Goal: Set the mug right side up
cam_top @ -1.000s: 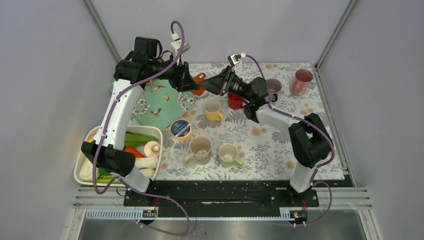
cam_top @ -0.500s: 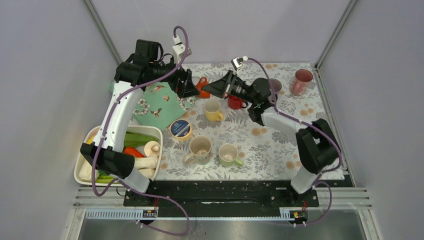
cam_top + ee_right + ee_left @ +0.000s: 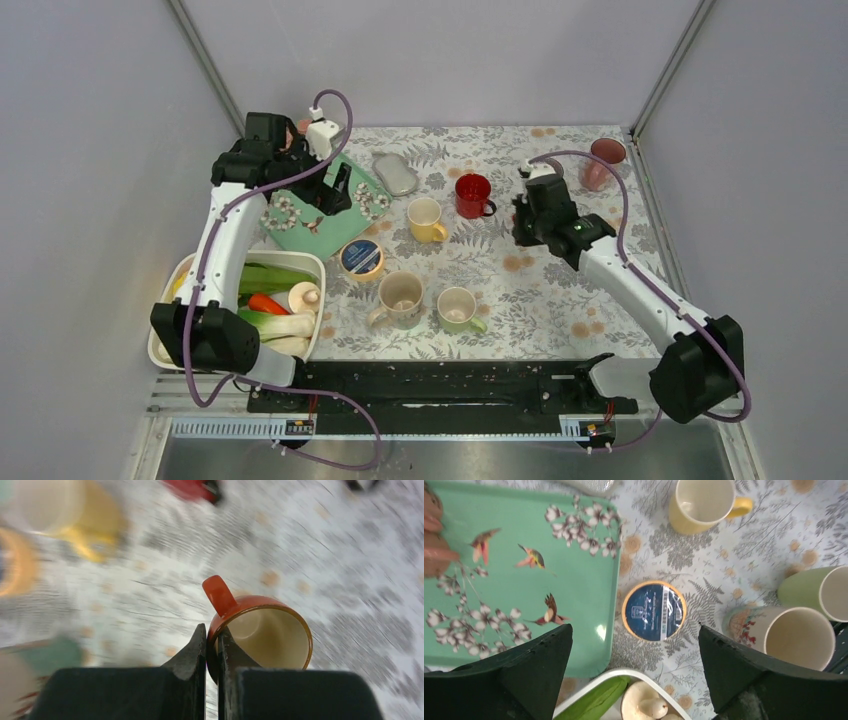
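Orange mug (image 3: pixel 260 630) hangs rim-clamped in the right pincer (image 3: pixel 212 635), seemingly for tipping upright; left pincer (image 3: pixel 635 630) gapes idle near the worktop's (image 3: pixel 530 300) left edge.

The top external camera sat high above and behind the arm bases, tilted down and forward, far enough back to hold the whole counter (image 3: pixel 520 300) and both arms. The left wrist camera looked almost straight down from mid height, its own jaws set wide apart at the lower corners. It shared the green tray (image 3: pixel 574 580), the blue-lidded tub (image 3: pixel 654 611) and the yellow mug (image 3: pixel 701 502) with the overhead view. The right wrist camera sat very near, looking down along its jaws pinched on the wall of an orange mug (image 3: pixel 260 635). Its background was blurred, with the yellow mug at upper left.
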Controlling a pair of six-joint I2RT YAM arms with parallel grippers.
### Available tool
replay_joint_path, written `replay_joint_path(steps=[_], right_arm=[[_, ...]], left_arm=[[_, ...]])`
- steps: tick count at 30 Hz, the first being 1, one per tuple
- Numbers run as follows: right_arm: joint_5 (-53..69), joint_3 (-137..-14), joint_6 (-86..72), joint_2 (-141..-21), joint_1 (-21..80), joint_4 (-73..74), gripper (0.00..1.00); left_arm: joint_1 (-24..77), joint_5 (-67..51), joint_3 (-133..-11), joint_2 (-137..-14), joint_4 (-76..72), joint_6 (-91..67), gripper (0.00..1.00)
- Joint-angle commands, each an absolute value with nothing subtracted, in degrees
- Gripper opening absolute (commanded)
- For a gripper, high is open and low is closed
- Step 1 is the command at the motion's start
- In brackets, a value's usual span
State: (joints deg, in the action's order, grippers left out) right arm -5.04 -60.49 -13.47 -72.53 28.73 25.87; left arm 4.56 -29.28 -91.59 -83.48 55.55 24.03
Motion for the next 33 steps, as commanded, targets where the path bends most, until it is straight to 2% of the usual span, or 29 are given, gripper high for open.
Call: replay_joint_path(steps=[1,7,10,14,21,25,26,29,33], right_arm=[[-16.93,-57.07,-8.28,-71.22,17.10,36.23,0.00],[-11.21,-52.27,-7.23,-74.65,-9.10,31.81,0.00],[-9.20,-51.97,-8.94,-78.07,-16.23,27.56,0.00],[-7.97,-54.50,-10.45,-84.95,-21.58,24.72,0.00],[-5.97,-55.36,-10.75,-92.12,-22.85,23.66,0.00],[-5.57,-55.98,-10.34,-90.81,-22.83,25.03,0.44],[-4.95,-56.03,-10.29,-89.98,-22.79,25.34,0.51],[-1.88,-55.75,-9.49,-86.92,-22.72,26.37,0.62],[-0.41,-55.73,-8.31,-81.48,-21.58,28.41,0.69]], left_arm=[[3.80,-22.65,-87.30,-81.65,51.15,25.46,0.99],[3.01,-19.83,-81.80,-79.54,48.38,26.64,0.99],[2.81,-19.05,-80.80,-79.23,48.35,27.43,0.99],[2.49,-17.58,-80.53,-79.55,48.38,28.05,0.99],[1.94,-14.86,-80.56,-80.74,48.36,28.92,0.99],[1.08,-13.16,-81.67,-82.13,48.37,30.04,0.99],[0.77,-12.41,-82.50,-82.85,48.37,30.09,0.99],[0.01,-11.61,-86.76,-86.06,48.39,30.01,0.99],[-2.70,-9.51,-96.89,-94.40,47.42,29.31,0.99]])
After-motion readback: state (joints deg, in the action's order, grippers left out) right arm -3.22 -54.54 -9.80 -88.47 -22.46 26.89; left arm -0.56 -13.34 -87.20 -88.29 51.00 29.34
